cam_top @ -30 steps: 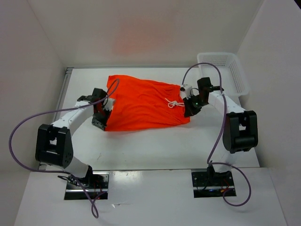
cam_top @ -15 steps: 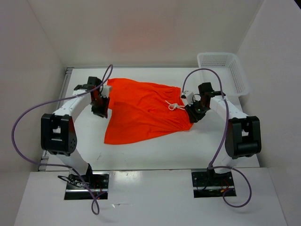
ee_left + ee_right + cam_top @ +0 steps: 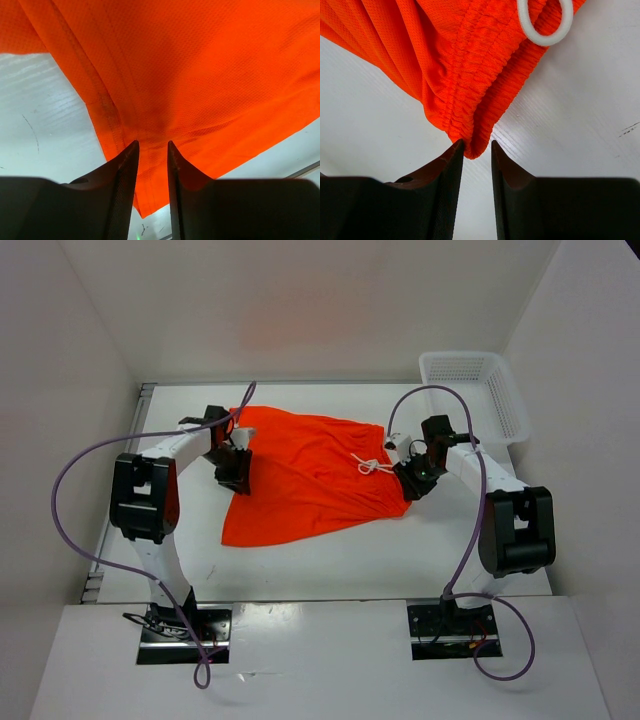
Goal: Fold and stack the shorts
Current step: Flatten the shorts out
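We see the shorts [image 3: 310,480] on the table [image 3: 300,565], spread out, not yet folded. The left gripper [image 3: 152,144] and right gripper [image 3: 477,143] stand slightly parted, gripping nothing. Folding and stacking are left.

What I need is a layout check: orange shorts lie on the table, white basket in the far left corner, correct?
No. The basket stands in the far right corner, not left, as the top view shows. The shorts do lie on the table.
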You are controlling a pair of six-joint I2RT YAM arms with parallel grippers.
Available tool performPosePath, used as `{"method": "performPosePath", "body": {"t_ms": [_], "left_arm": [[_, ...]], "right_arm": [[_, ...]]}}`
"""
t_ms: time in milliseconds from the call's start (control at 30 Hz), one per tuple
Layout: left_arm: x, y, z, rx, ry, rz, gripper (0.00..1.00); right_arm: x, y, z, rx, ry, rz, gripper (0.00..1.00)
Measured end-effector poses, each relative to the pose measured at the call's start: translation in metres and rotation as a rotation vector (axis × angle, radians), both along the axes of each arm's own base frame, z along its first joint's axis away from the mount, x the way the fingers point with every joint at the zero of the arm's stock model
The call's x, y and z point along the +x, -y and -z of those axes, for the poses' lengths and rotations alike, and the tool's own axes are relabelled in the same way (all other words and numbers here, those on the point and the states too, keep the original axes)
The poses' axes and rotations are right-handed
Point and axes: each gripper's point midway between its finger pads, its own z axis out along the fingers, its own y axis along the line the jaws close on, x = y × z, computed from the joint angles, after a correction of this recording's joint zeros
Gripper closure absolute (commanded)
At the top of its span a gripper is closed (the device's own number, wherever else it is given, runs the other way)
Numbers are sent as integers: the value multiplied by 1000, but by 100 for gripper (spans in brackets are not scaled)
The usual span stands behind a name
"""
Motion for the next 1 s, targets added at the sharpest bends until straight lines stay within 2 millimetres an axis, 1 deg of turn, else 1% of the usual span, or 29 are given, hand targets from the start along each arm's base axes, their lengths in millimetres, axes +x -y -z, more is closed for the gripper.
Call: {"method": "performPosePath", "body": {"t_ms": [67, 100, 367, 467, 567, 733, 967, 1000], "left_arm": [[-3, -1, 2, 2, -11, 0, 63], [-5, -1, 3, 3, -18, 0, 61], [-22, -5, 16, 26, -71, -2, 60], [-24, -6, 20, 28, -81, -3, 60], [-24, -7, 23, 35, -84, -4, 60], [-22, -8, 24, 45, -81, -7, 56], [-12, -14, 23, 78, -46, -13, 54], [-12, -14, 23, 80, -44, -14, 54]], "right_arm": [[0, 0, 0, 0, 0, 0, 66], [0, 0, 0, 0, 0, 0, 66], [0, 0, 0, 0, 0, 0, 67], [0, 0, 0, 0, 0, 0, 67], [0, 0, 0, 0, 1, 0, 67], [0, 0, 0, 0, 0, 0, 67], [-1, 0, 1, -1, -1, 0, 67], [-1, 0, 1, -1, -1, 0, 68]]}}
